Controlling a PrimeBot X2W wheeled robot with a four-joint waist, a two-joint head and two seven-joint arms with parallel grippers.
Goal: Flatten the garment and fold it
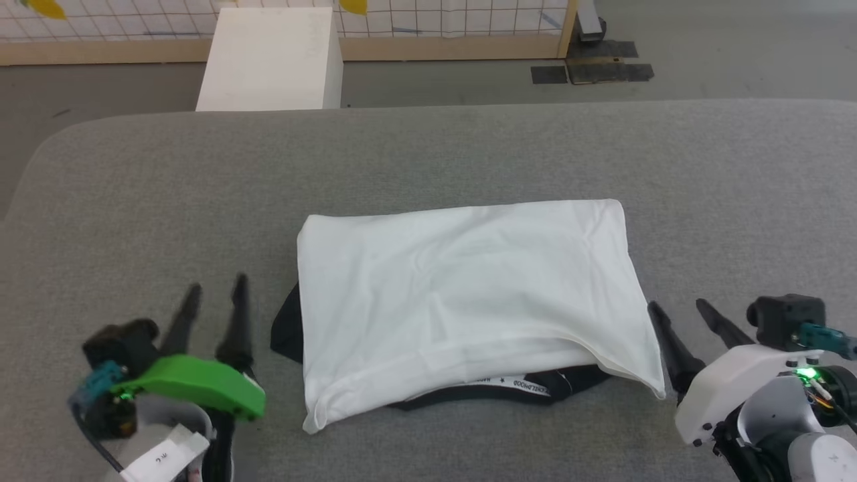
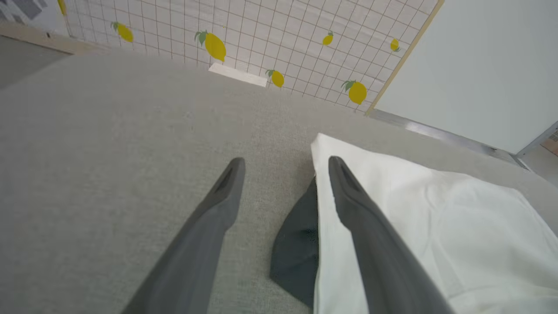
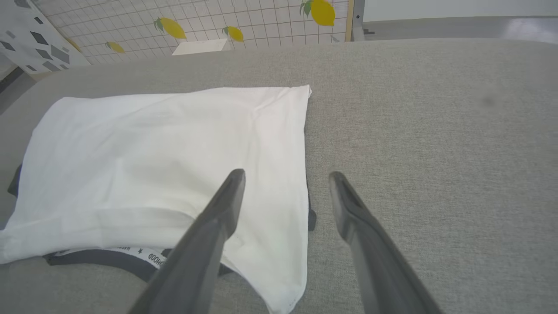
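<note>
The garment [image 1: 462, 294] lies folded into a rough rectangle at the middle of the grey worktop [image 1: 469, 147], somewhat closer to its near edge than to its far one. Its top layer is plain white, lightly creased. Black cloth [image 1: 286, 331] pokes out from under the white on the side toward the worktop's left edge. More black shows along the near side, where a white printed band [image 1: 515, 385] curves with it. The white layer's near right corner hangs past the black as a loose flap.

The left gripper [image 1: 217, 284] sits over the near left part of the worktop, just beside the garment's left edge, its jaws spread apart with nothing between them. In the left wrist view one finger [image 2: 362, 209] crosses the white edge; whether it touches the cloth I cannot tell.

The right gripper [image 1: 676, 304] is over the near right part of the worktop, just beside the garment's loose flap, jaws likewise wide and empty. In the right wrist view one finger [image 3: 218, 213] overlaps the white cloth and the other is over bare grey.

Beyond the far edge a white box [image 1: 271, 60] stands on the floor before a gridded panel with lemon prints [image 2: 261, 26].
</note>
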